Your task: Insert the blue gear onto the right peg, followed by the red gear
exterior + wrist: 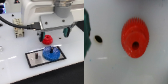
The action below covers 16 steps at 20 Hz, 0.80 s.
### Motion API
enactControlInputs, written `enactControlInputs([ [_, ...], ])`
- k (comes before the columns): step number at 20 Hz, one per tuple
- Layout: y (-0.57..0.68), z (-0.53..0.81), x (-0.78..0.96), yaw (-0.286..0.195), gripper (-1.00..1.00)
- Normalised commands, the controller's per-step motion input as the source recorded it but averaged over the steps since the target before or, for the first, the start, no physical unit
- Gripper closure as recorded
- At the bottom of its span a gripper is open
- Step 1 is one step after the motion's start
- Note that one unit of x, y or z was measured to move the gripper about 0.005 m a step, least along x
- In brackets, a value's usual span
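Note:
The blue gear [51,53] lies flat on the grey black-bordered plate [40,60], threaded on the right peg [51,48], whose dark tip pokes up through its hub. The twin pin [36,56] stands bare toward the exterior view's left. The red gear [46,39] [134,37] lies flat on the white table just behind the plate, hub and centre hole up. My gripper [54,31] hovers above it, open, its teal fingers [42,31] spread wide with nothing between them. One teal finger [86,30] shows at the wrist view's edge, apart from the red gear.
A small grey-and-white block [19,33] stands on the table at the exterior view's left. A black cable [10,22] curves from the arm toward it. A small dark spot [98,38] marks the white table beside the red gear.

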Motion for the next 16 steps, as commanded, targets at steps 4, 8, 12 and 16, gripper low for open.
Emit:
enactControlInputs([
  [4, 0.01, -0.27, -0.36, 0.0, -1.0],
  [8, 0.0, -0.28, -0.32, 0.0, -1.0],
  [12, 0.01, -0.26, -0.21, 0.0, -1.0],
  [16, 0.0, -0.28, -0.17, 0.0, -1.0],
])
